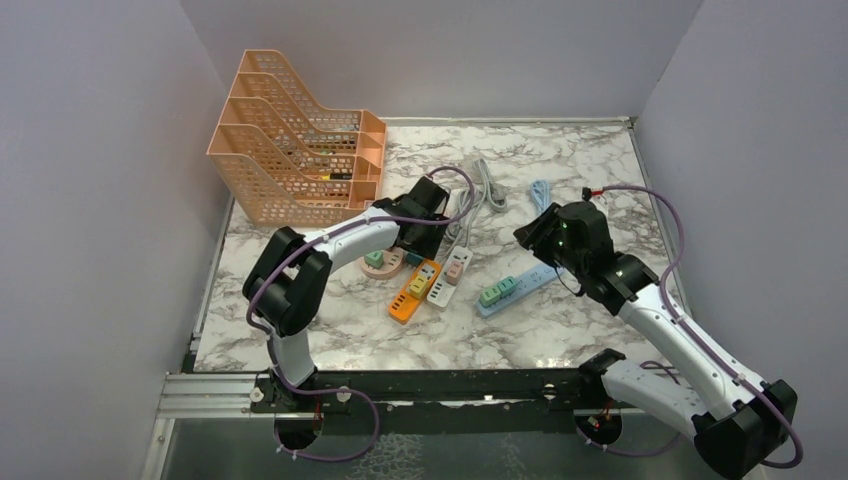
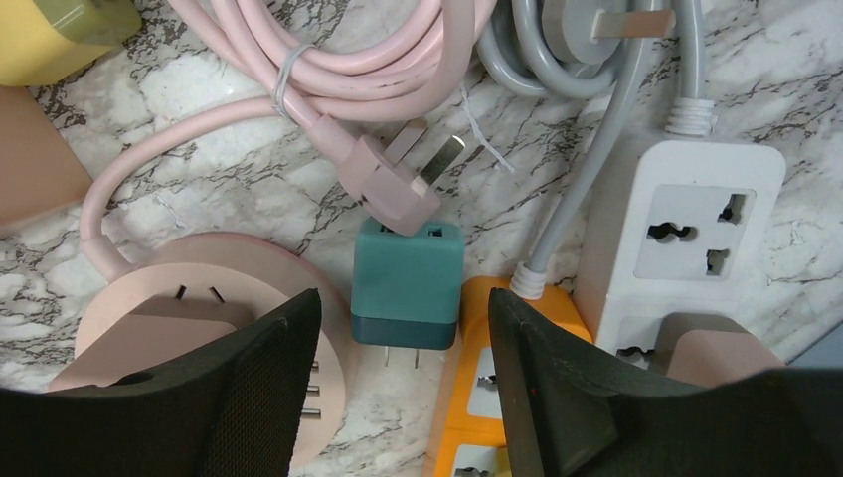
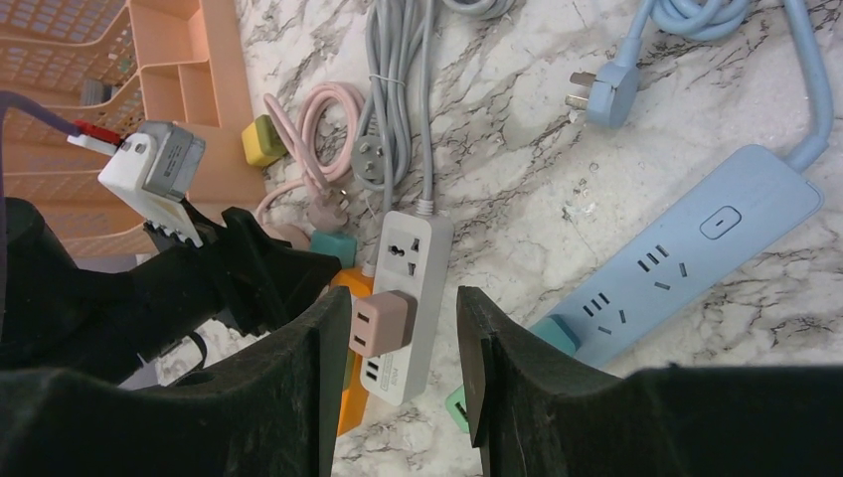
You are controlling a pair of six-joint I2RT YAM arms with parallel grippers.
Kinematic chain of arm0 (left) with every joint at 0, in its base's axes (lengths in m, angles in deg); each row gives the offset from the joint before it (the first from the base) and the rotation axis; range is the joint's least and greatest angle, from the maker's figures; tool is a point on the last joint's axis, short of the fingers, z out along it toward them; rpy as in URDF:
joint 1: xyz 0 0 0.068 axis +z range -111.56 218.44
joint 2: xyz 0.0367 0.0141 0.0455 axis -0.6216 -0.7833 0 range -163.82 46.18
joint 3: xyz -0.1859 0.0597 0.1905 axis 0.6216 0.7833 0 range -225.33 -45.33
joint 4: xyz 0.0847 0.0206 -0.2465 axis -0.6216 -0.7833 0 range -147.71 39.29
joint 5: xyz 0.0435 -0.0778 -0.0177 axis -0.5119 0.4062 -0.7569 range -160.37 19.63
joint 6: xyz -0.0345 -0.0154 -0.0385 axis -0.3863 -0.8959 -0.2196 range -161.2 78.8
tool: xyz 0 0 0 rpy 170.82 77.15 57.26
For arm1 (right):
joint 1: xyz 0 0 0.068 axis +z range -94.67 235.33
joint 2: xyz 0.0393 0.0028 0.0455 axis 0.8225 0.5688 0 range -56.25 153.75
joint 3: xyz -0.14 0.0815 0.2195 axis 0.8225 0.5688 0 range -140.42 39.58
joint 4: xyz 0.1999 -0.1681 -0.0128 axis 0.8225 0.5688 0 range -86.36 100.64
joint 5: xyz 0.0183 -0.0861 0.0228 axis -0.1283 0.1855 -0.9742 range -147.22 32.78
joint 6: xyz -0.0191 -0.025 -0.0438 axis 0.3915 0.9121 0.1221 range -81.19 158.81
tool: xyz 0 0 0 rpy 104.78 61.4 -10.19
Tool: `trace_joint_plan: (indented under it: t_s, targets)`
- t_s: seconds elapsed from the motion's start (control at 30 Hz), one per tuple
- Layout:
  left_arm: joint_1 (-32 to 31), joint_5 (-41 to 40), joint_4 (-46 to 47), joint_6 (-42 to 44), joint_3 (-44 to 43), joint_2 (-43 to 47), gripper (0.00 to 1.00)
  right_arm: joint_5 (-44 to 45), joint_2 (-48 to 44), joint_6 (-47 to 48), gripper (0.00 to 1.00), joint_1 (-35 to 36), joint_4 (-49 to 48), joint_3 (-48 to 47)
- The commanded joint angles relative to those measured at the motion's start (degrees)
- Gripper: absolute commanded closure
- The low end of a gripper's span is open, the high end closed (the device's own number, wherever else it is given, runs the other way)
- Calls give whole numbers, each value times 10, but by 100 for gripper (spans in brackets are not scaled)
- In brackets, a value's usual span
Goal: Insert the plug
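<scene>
A teal adapter plug lies on the marble, its two prongs pointing toward the camera. It sits between a round pink socket and an orange power strip. My left gripper is open and empty, one finger on each side just short of the teal plug. In the top view it hovers over the cluster of strips. My right gripper is open and empty to the right of a white power strip that carries a pink adapter. A blue power strip lies to its right.
A pink cable plug rests against the teal adapter's far end. Grey cable and plug lie beyond. A peach file rack stands at the back left. A blue cable plug lies at the back right. Green adapters sit on the blue strip.
</scene>
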Motion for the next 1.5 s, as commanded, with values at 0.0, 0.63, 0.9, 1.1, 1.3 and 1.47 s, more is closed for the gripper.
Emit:
trace_joint_plan:
  t_s: [0.0, 0.63, 0.9, 1.1, 1.3, 1.47]
  targets:
    - [3, -33, -6, 1, -25, -14, 35, -12, -15, -3, 57, -1, -23, 7]
    - [3, -15, -28, -7, -35, -70, 54, -10, -59, 6, 57, -1, 6, 21]
    - [2, -13, -24, -8, -48, -53, 67, -34, -60, 11, 57, -1, 0, 25]
    - [1, 23, -10, 6, -50, 14, 67, -83, -52, 57, 56, -1, -26, 28]
    - [0, 103, 33, 28, -25, 82, 67, -182, -13, 124, 52, -1, -66, 17]
    - [-4, 201, 111, 47, 20, 117, 67, -285, 41, 134, 52, -1, -96, -3]
